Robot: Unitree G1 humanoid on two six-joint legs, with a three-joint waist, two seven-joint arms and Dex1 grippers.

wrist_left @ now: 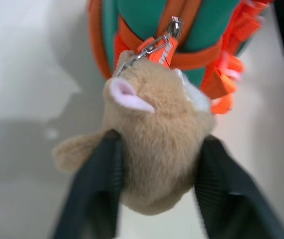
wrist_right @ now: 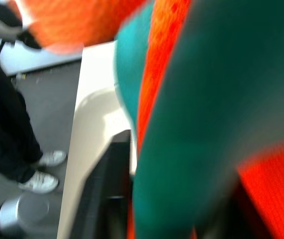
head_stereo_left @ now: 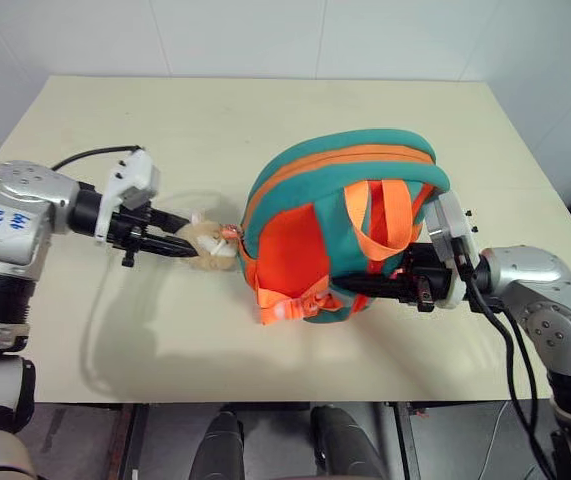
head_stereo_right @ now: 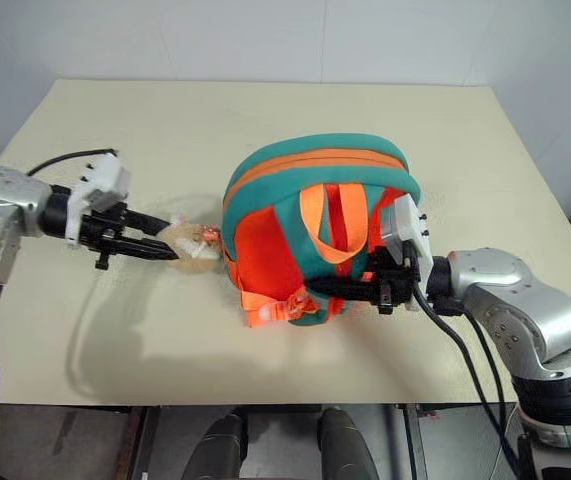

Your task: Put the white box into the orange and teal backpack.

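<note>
Apparently I had the left gripper (head_stereo_left: 178, 244) pinching the plush cat charm (wrist_left: 156, 149) to steady the backpack (head_stereo_left: 340, 225); the right gripper (head_stereo_left: 370, 285), state unclear, pressed against its right side.

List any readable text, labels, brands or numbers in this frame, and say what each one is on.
Blue handwritten marks on the left arm's silver housing: too small and blurred to read.
Orange and teal backpack: no readable lettering or logo.
Plush cat charm: no tag or text visible.
Table: no markings.
</note>
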